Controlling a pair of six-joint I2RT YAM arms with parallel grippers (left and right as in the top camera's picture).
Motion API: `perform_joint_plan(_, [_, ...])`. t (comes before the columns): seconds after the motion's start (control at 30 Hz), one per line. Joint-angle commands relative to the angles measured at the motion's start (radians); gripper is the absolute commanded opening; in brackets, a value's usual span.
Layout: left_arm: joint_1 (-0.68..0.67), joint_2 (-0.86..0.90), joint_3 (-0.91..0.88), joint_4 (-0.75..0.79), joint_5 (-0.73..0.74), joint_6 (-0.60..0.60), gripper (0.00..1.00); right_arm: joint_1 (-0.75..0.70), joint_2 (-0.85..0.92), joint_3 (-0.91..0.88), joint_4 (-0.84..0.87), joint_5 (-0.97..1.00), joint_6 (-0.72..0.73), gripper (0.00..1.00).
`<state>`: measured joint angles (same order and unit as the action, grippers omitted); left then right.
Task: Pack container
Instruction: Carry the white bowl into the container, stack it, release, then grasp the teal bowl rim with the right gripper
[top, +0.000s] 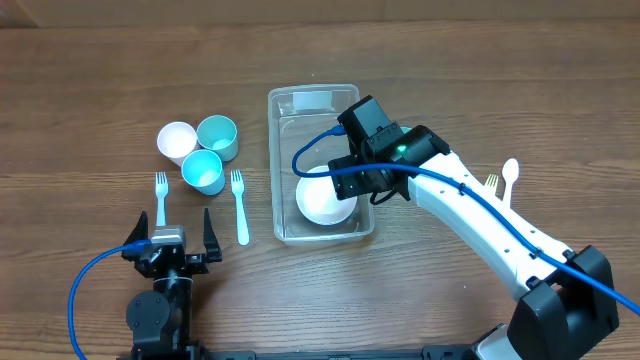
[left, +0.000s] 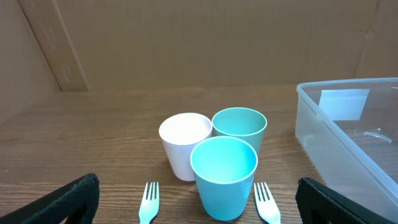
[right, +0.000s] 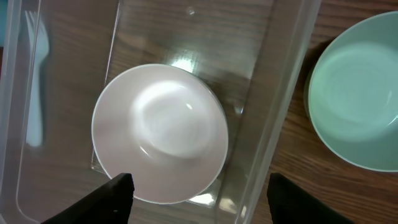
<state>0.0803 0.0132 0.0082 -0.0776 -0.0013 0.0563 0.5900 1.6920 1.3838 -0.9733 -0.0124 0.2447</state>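
Note:
The container (top: 305, 135) is a clear rectangular bin at mid-table with a pale label at its far end. A white bowl (top: 322, 200) sits inside it at the near end. My right gripper (top: 368, 183) hovers open and empty above the container's near right side. In the right wrist view the gripper (right: 199, 205) frames the white bowl (right: 160, 134) and the container's wall (right: 273, 124). A teal bowl (right: 357, 93) sits on the table just outside that wall. My left gripper (top: 172, 232) is open and empty near the front edge, facing the cups.
A white cup (top: 177, 140) and two teal cups (top: 217, 135) (top: 203, 170) stand left of the container. Two pale forks (top: 160, 195) (top: 239, 205) lie in front of them. A white spoon (top: 510, 180) and another fork (top: 491, 183) lie at the right.

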Motion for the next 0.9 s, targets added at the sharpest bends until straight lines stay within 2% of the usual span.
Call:
perform_joint_plan(0.0, [-0.002,-0.007,-0.003,0.000,-0.002,0.015,1.00,-0.045,-0.044,0.114,-0.063,0.082,0.109,0.69])
perform_joint_plan(0.2, [-0.002,-0.007,-0.003,0.000,-0.002,0.015,1.00,-0.266,-0.084,0.167,-0.189,0.086,0.176,0.65])
perform_joint_plan(0.4, [-0.002,-0.007,-0.003,0.000,-0.002,0.015,1.00,-0.438,-0.031,0.102,-0.125,0.058,0.175,0.62])
perform_joint_plan(0.77, [-0.002,-0.007,-0.003,0.000,-0.002,0.015,1.00,-0.456,0.173,0.073,-0.058,0.037,0.175,0.60])
perform_joint_plan(0.87, [-0.002,-0.007,-0.003,0.000,-0.002,0.015,1.00,-0.456,0.192,0.048,-0.023,0.034,0.175,0.56])
